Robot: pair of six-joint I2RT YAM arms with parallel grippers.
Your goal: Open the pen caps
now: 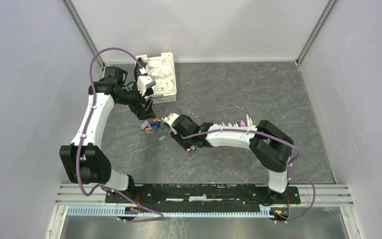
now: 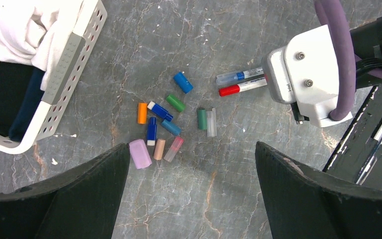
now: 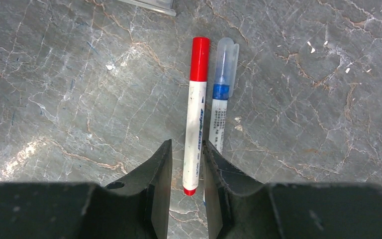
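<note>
Two capped pens lie side by side on the grey table: a white pen with a red cap (image 3: 197,114) and one with a blue band under a clear cap (image 3: 222,94). My right gripper (image 3: 187,149) straddles the tail of the red-capped pen (image 2: 241,88), jaws narrow. The right finger is against the barrel and a thin gap shows at the left finger. Several loose pen caps (image 2: 171,117), blue, green, orange, pink and clear, lie scattered. My left gripper (image 2: 193,154) hangs wide open above the table just behind them, holding nothing.
A white slotted basket (image 1: 171,74) with crumpled white cloth stands at the back left, close to the left arm. A row of several pens (image 1: 236,123) lies behind the right forearm. The right arm (image 1: 229,135) stretches across the middle of the table.
</note>
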